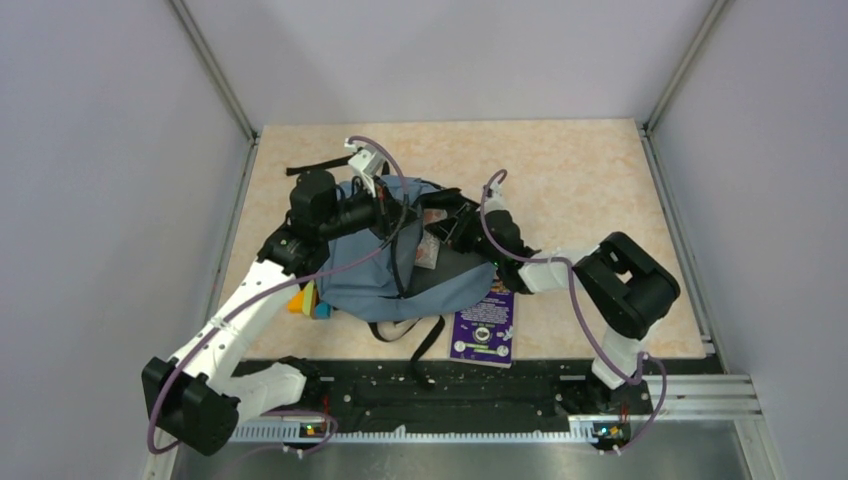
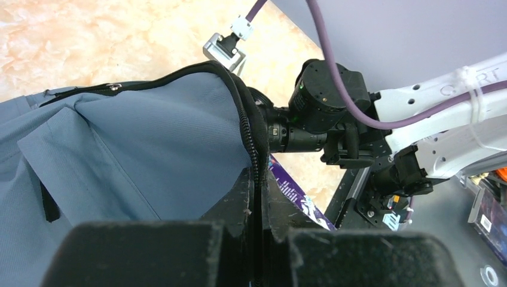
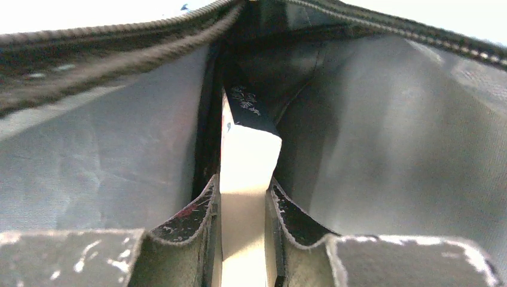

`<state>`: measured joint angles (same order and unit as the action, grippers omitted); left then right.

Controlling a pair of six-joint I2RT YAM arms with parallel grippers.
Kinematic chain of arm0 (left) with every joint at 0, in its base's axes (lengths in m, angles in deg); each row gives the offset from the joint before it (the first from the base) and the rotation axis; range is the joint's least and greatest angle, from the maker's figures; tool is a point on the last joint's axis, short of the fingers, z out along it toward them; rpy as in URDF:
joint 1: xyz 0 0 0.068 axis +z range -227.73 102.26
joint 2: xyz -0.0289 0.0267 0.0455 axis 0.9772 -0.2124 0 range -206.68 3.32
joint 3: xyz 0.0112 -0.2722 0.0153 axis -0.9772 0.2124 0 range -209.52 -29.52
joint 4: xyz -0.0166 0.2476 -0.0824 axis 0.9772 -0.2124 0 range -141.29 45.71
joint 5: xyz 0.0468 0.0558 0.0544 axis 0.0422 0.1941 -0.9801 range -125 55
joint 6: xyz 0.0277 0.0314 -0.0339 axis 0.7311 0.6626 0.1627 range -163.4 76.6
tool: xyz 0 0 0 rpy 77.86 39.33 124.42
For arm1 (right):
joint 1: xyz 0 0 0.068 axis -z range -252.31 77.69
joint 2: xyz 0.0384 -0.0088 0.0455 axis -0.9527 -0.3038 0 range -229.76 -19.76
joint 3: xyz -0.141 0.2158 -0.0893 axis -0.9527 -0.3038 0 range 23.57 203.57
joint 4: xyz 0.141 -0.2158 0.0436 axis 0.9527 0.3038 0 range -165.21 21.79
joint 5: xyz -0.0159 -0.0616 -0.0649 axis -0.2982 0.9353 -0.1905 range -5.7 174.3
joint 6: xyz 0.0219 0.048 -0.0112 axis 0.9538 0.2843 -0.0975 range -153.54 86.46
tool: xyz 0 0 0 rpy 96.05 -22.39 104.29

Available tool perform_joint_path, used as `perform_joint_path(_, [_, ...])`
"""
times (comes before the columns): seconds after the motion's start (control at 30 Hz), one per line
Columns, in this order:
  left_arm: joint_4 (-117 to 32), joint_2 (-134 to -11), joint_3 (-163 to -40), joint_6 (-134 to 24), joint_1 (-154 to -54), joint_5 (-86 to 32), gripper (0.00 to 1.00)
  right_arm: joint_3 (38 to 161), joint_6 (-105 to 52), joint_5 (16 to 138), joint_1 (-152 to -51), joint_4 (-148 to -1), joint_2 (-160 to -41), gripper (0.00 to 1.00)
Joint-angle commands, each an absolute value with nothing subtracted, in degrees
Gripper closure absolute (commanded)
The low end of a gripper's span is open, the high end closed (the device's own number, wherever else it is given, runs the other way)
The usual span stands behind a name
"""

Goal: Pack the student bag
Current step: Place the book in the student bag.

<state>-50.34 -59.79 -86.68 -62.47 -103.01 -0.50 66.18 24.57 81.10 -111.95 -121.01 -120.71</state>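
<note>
Right gripper (image 3: 242, 206) is inside the student bag (image 1: 365, 270), jaws opening around a thin flat pale card (image 3: 248, 155) with a dark printed top edge. Smooth grey lining on both sides. Left gripper (image 2: 257, 197) is clamped tight on the bag's black zip rim, rim raised. Bag is soft blue-grey fabric, slumped mid-table (image 1: 600, 180). Purple book (image 1: 485, 325) at its 5 o'clock, coloured blocks (image 1: 308, 300) at 8.

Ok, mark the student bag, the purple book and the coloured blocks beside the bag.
student bag (image 1: 360, 285): overhead view, blue-grey front fabric.
purple book (image 1: 484, 328): overhead view, middle of its cover.
coloured blocks (image 1: 308, 298): overhead view, the middle piece, beside the bag.
</note>
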Motion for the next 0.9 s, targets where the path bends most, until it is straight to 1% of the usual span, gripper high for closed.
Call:
perform_joint_path(0.0, [-47.1,-57.3,-86.5,-59.9,-103.4,-1.1,1.00,69.5,17.8,87.9,-112.4,-121.2,-119.9,0.71])
perform_joint_path(0.07, [-48.2,-57.0,-86.4,-59.1,-103.4,-3.1,1.00,68.3,16.0,89.1,-112.4,-120.8,-118.3,0.55])
perform_joint_path(0.1, [-48.6,-56.8,-86.4,-58.9,-103.4,-3.9,1.00,67.8,14.9,89.4,-112.4,-120.6,-117.1,0.50])
perform_joint_path(0.17, [-48.8,-56.4,-86.1,-58.6,-103.3,-5.5,1.00,66.7,12.6,90.3,-112.4,-119.4,-114.4,0.41])
perform_joint_path(0.23, [-49.2,-56.2,-86.1,-58.6,-103.2,-7.1,1.00,66.2,9.9,91.0,-112.4,-117.0,-111.3,0.34])
perform_joint_path(0.27, [-49.6,-56.2,-86.1,-58.5,-103.3,-7.9,1.00,66.3,8.7,91.4,-112.4,-114.8,-109.6,0.16])
perform_joint_path(0.3, [-49.9,-56.1,-86.1,-58.4,-103.3,-8.6,1.00,66.4,7.3,91.7,-112.4,-111.8,-107.9,0.12])
perform_joint_path(0.43, [-51.7,-56.5,-86.4,-58.4,-103.3,-13.3,1.00,65.5,3.0,91.7,-112.4,-103.8,-99.9,0.08])
perform_joint_path(0.57, [-53.6,-56.5,-86.6,-58.4,-103.3,-18.6,1.00,63.4,1.3,90.3,-112.4,-94.9,-90.6,0.08])
perform_joint_path(0.87, [-54.9,-55.8,-86.0,-57.9,-103.3,-22.7,1.00,56.5,1.5,88.8,-112.4,-64.7,-68.7,0.08])
